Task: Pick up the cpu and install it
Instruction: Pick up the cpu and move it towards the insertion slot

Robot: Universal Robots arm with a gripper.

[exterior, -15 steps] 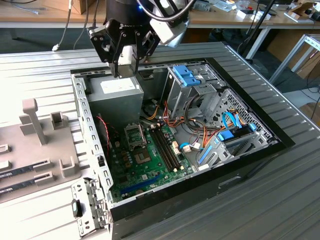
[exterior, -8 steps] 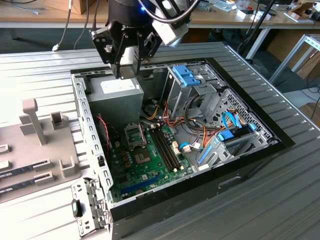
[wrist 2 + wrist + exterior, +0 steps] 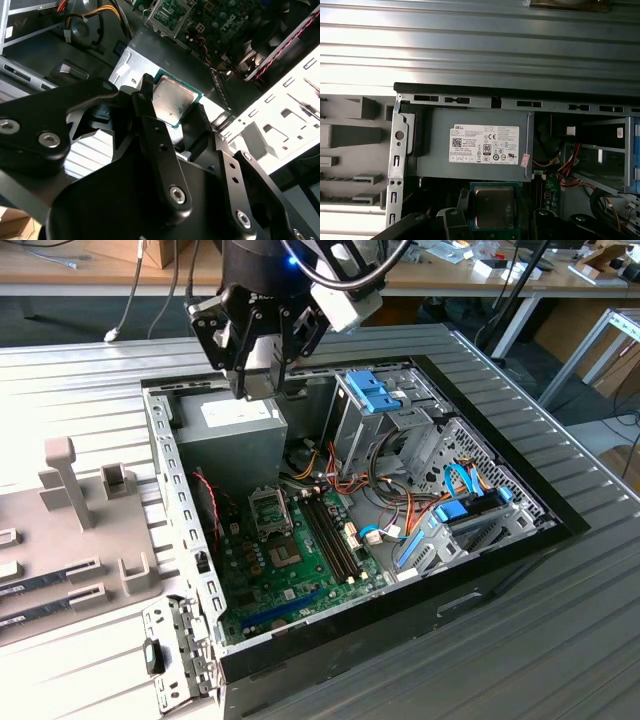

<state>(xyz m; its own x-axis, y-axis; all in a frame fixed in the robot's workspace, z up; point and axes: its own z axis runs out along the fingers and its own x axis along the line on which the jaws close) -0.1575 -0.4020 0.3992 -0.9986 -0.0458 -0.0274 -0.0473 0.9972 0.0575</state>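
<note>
The cpu (image 3: 172, 102) is a small square chip with a silver top and a green rim. It sits pinched between the two black fingers of my gripper (image 3: 172, 100), which is shut on it. In the first wrist view the cpu (image 3: 493, 206) hangs over the edge of the grey power-supply box (image 3: 480, 145). In the exterior view my gripper (image 3: 262, 375) hovers above the back of the open computer case, over the power-supply box (image 3: 230, 425). The socket (image 3: 270, 508) on the green motherboard lies below and nearer the front, with its metal frame raised.
Memory sticks (image 3: 330, 530) run beside the socket. A drive cage with blue clips (image 3: 375, 395) and bundles of cables (image 3: 400, 505) fill the case on the exterior view's right. A grey fixture plate (image 3: 70, 490) with upright blocks lies on the exterior view's left.
</note>
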